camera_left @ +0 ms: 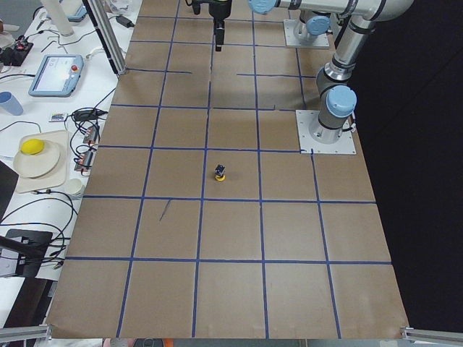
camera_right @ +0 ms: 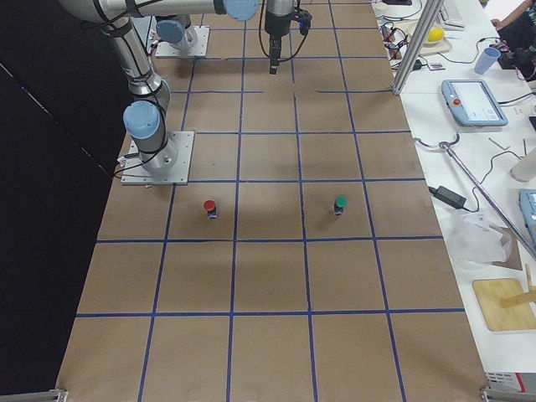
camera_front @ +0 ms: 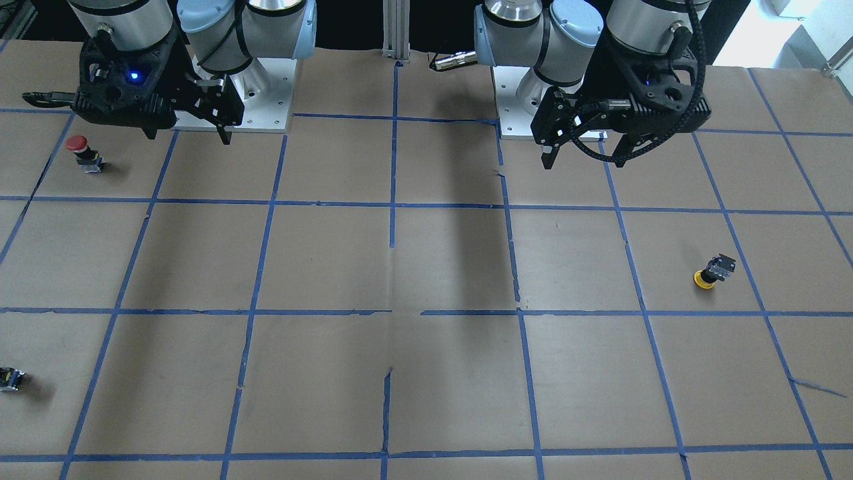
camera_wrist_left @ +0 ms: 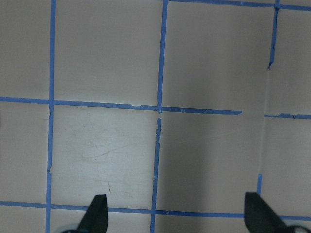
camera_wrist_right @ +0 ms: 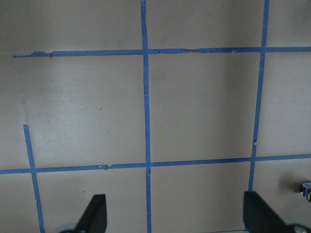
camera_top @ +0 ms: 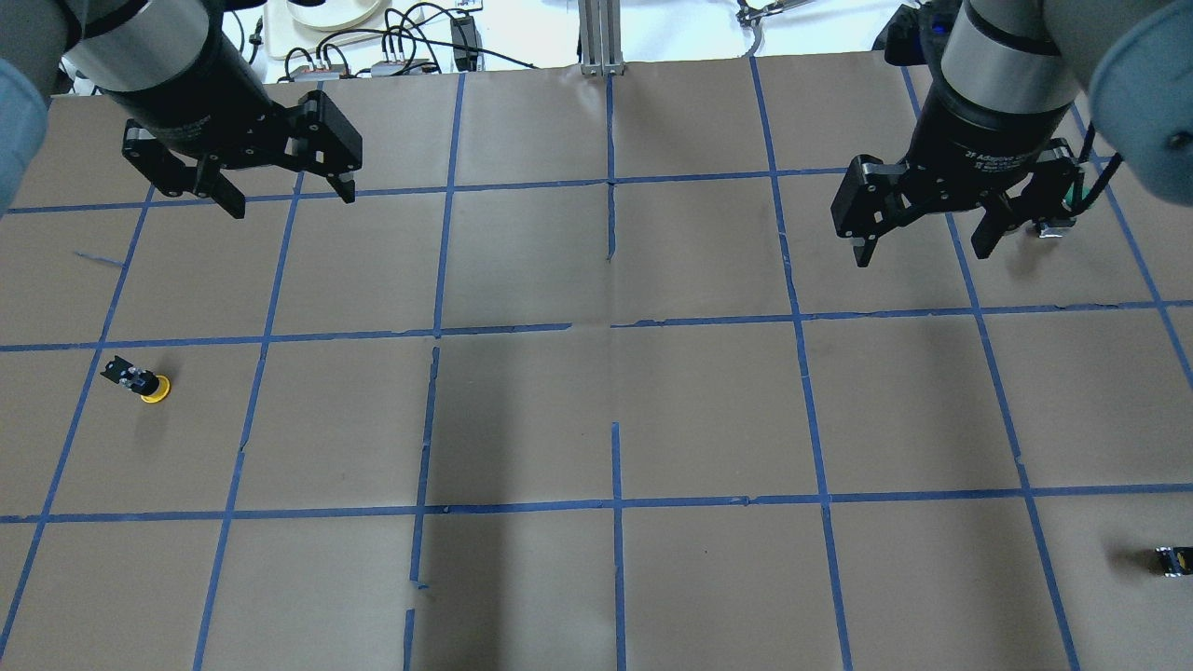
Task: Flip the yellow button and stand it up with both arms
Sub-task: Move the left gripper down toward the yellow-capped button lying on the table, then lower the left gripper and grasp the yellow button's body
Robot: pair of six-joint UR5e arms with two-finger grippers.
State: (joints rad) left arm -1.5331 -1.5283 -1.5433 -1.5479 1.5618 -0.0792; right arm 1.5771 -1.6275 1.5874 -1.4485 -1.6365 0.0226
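The yellow button (camera_front: 713, 272) rests on the brown table with its yellow cap down and its black-and-grey base up. It also shows in the overhead view (camera_top: 140, 379) and in the left side view (camera_left: 220, 173). My left gripper (camera_top: 291, 200) is open and empty. It hangs above the table well behind the button, toward the robot's base (camera_front: 584, 160). Its fingertips (camera_wrist_left: 97, 216) show only bare table between them. My right gripper (camera_top: 923, 252) is open and empty on the far side of the table (camera_front: 188, 135). Its fingertips (camera_wrist_right: 95, 216) also frame bare table.
A red-capped button (camera_front: 85, 153) stands near my right gripper. The red-capped button's small dark base with a yellow spot (camera_front: 10, 379) shows in the right wrist view (camera_wrist_right: 306, 189). Blue tape lines grid the table. A side bench (camera_left: 51, 76) holds a tablet and cables.
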